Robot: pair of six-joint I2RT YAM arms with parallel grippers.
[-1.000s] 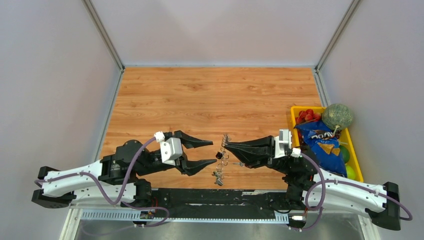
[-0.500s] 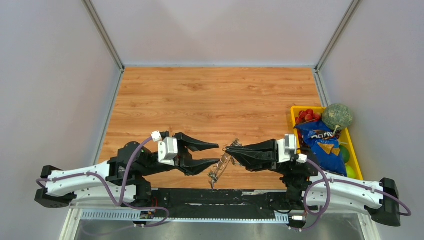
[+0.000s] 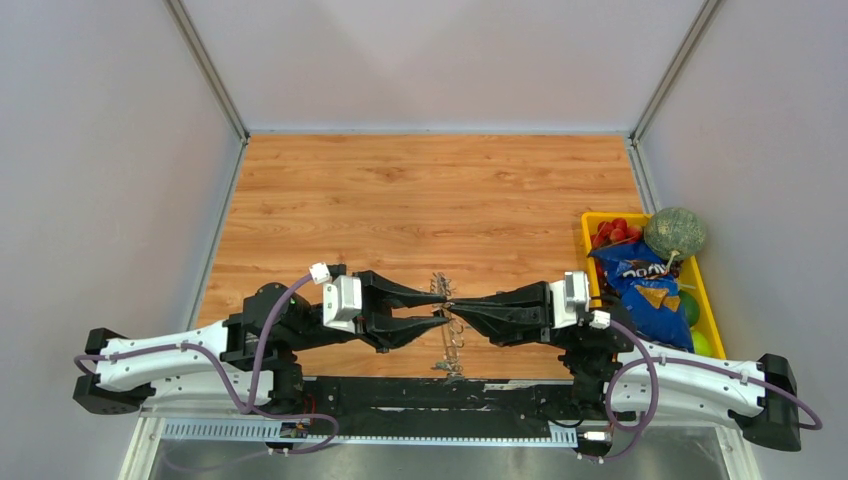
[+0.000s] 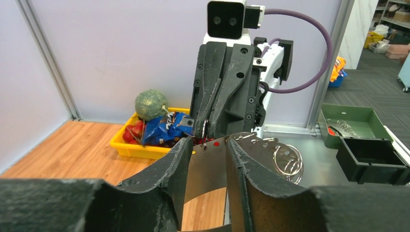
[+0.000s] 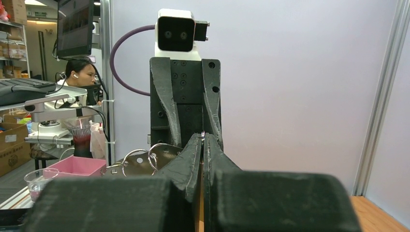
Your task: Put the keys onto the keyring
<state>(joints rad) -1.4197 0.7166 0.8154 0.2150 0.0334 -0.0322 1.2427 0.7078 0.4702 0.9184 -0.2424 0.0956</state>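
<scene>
Light, stiff and slippery, the thin keyring (image 3: 441,284) hangs at lower centre of the top view, pinched by the closed right fingers (image 3: 500,305), keys (image 3: 451,364) dangling loose below; the narrowly parted left fingers (image 3: 400,293) should probably pinch bare wire.

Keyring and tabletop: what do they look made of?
The keyring looks like thin polished metal: silvery, glinting wire loops. The tabletop looks like wood or wood-print laminate, I cannot tell which: orange-brown grain in plank strips, with a slight sheen.

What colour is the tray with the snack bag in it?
Yellow. The tray shows best in the top view.
</scene>
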